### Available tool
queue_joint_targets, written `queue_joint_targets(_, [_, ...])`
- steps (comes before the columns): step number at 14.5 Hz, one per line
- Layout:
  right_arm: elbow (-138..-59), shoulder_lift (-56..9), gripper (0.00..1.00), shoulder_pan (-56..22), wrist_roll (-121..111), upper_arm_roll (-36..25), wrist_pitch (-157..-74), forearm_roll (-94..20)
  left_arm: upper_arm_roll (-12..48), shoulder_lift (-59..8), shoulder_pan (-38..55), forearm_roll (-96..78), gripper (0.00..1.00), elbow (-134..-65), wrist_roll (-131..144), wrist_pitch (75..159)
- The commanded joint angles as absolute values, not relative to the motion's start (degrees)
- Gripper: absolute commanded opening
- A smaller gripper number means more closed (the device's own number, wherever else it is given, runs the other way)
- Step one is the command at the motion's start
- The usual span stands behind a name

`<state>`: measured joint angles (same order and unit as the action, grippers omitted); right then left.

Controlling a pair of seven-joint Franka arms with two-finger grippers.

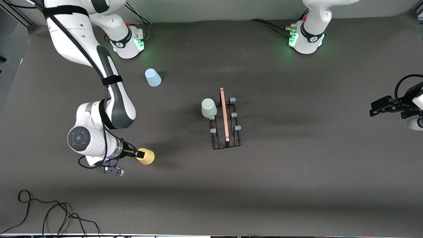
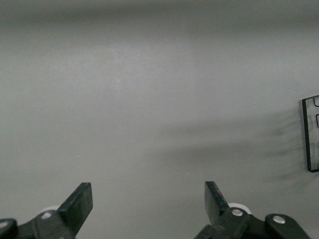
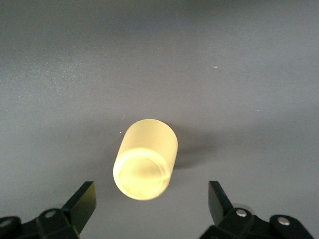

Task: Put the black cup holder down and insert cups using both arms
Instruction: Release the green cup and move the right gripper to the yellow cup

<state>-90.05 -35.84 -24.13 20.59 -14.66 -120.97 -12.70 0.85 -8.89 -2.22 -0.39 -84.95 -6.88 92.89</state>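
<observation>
The black cup holder (image 1: 225, 123) stands mid-table, its wooden rod handle (image 1: 224, 114) on top. A pale green cup (image 1: 209, 108) sits upside down on one of its pegs, at the end farther from the front camera. A yellow cup (image 1: 146, 156) rests on the table toward the right arm's end. My right gripper (image 1: 140, 153) is open just over it, and in the right wrist view the cup (image 3: 145, 159) lies between and ahead of the spread fingers (image 3: 82, 201), untouched. A light blue cup (image 1: 152, 77) stands upside down near the right arm's base. My left gripper (image 1: 374, 110) waits open and empty.
Loose black cables (image 1: 49, 211) lie at the table's near edge at the right arm's end. A corner of the black cup holder (image 2: 311, 134) shows in the left wrist view. Bare dark mat (image 1: 297, 165) surrounds the holder.
</observation>
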Motion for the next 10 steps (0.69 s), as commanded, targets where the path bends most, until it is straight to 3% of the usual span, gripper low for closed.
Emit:
queue_joint_targets(1, [-90.3,-37.3,1.00,-24.1,18.9,-14.7,-123.6,-14.5,0.5,-8.5,-1.1,0.6,1.00,-85.0,-5.5,92.8])
queue_joint_targets(10, [-92.9,-40.3,1.00,-24.3,19.1,-14.2,-131.7,-16.4,0.5,-8.4,-1.2,0.6,1.00,-85.0,-5.6,92.3])
